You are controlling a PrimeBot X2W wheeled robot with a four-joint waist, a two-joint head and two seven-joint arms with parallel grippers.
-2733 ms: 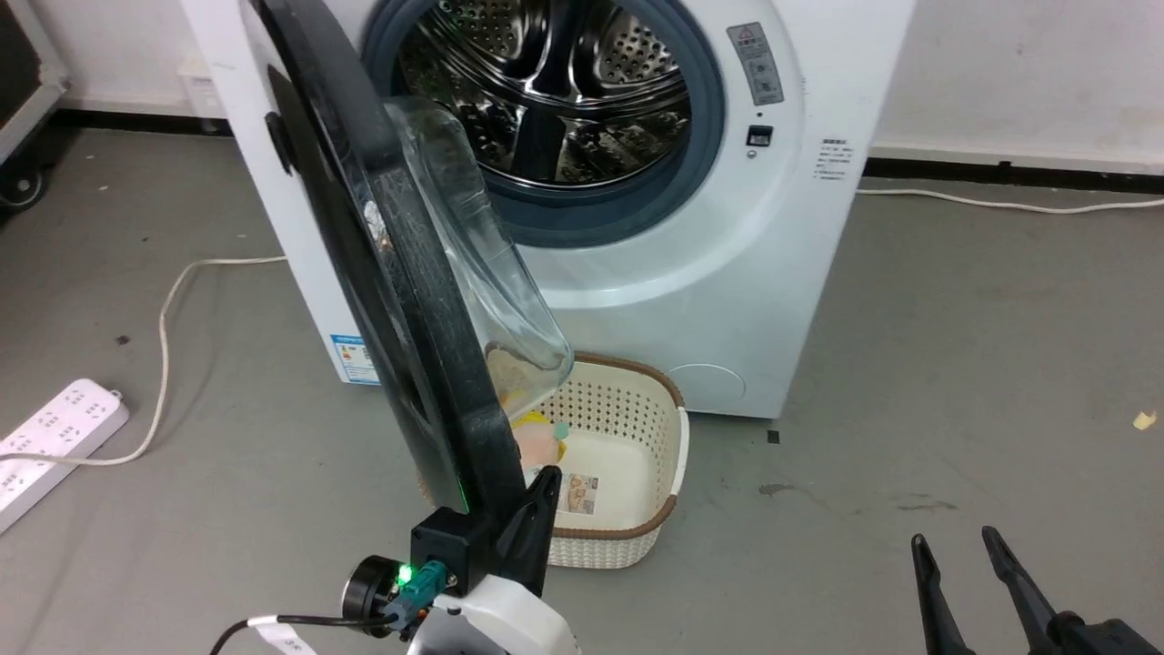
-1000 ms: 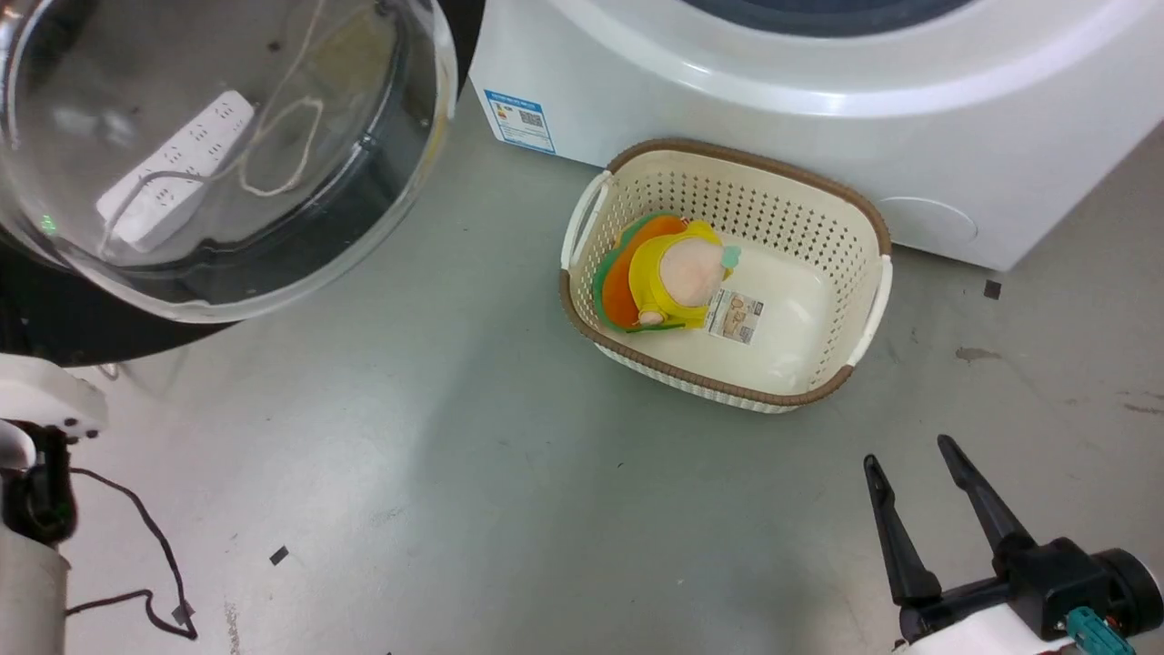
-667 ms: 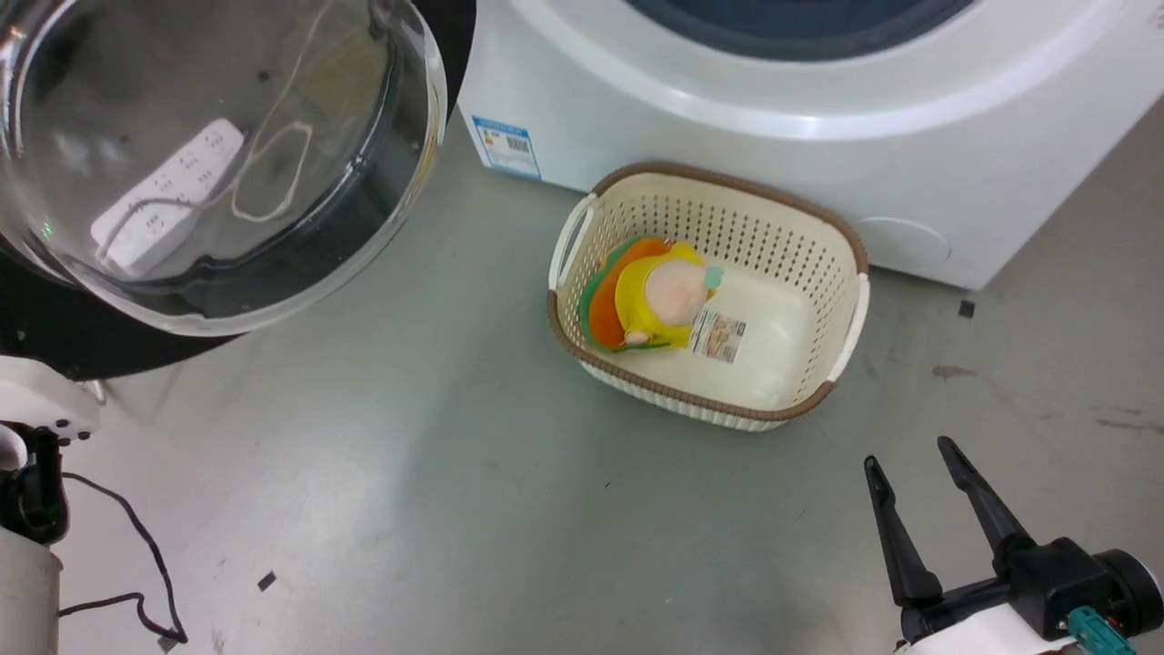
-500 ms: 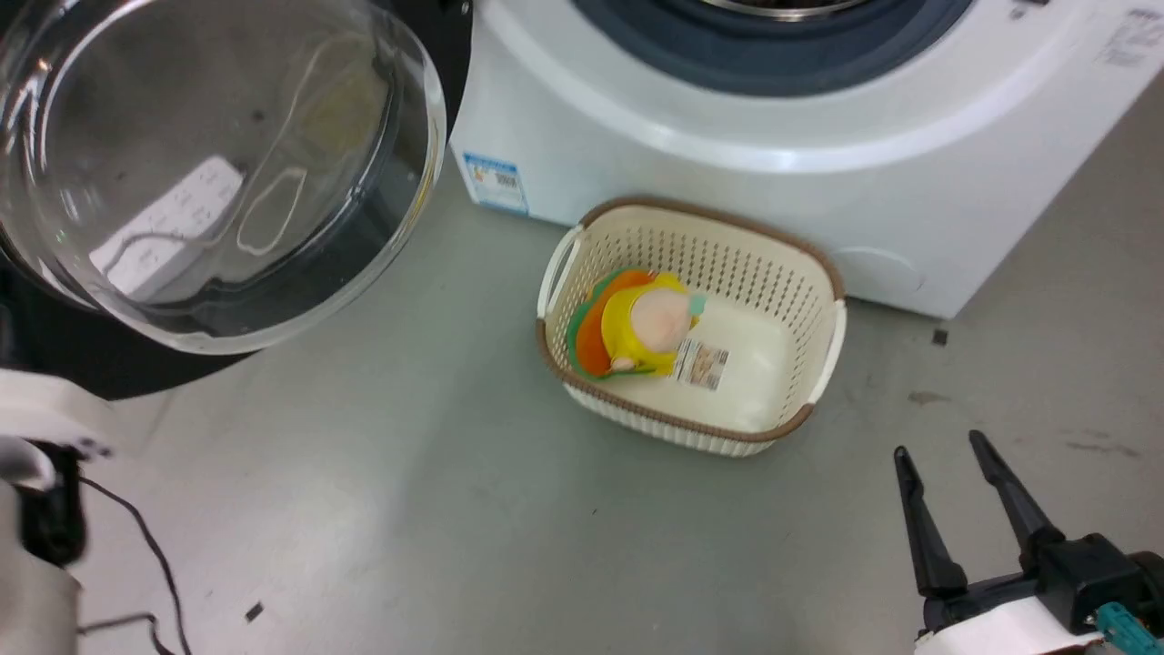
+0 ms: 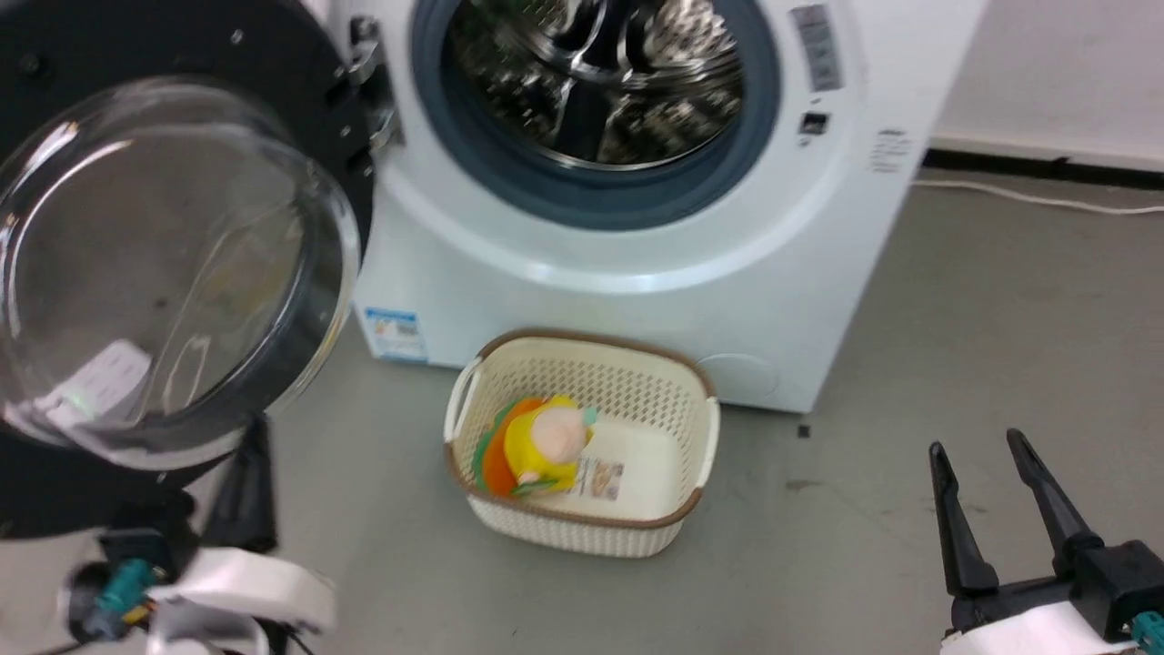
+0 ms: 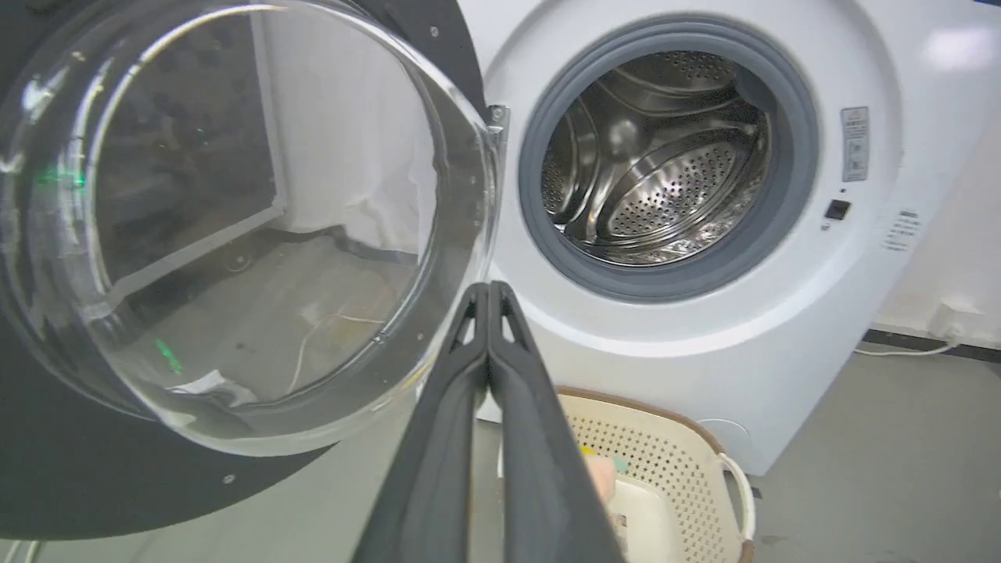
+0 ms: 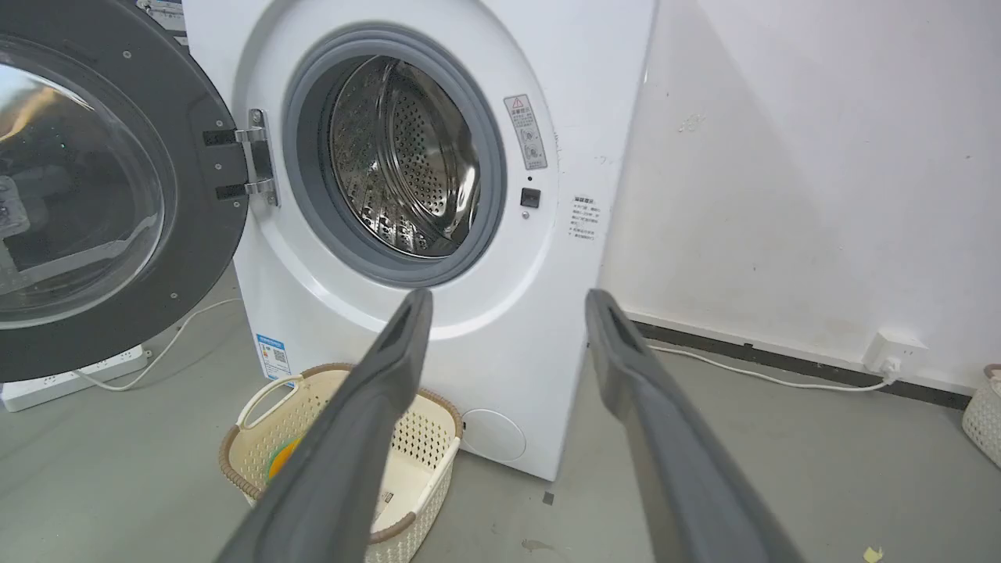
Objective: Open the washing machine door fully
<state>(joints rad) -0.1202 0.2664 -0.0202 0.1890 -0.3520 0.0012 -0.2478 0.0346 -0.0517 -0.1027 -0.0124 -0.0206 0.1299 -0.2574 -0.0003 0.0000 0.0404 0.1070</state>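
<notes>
the round glossy black washing machine door (image 5: 173, 264) with clear glass bowl stands wide open left of the big white washing machine (image 5: 637, 309), the left gripper (image 6: 489, 291) pinched together, empty, near it, the right gripper (image 5: 975, 443) spread, empty.

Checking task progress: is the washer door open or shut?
Open wide: the door stands out to the side on its hinge, its inner glass facing the room, and the drum is fully exposed.

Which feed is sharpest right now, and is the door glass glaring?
Head view: motion-smeared, worst at the left gripper and drum. Left wrist view: soft, with reflections across the washing machine door glass. Right wrist view: sharpest; the hinge reads crisply.
</notes>
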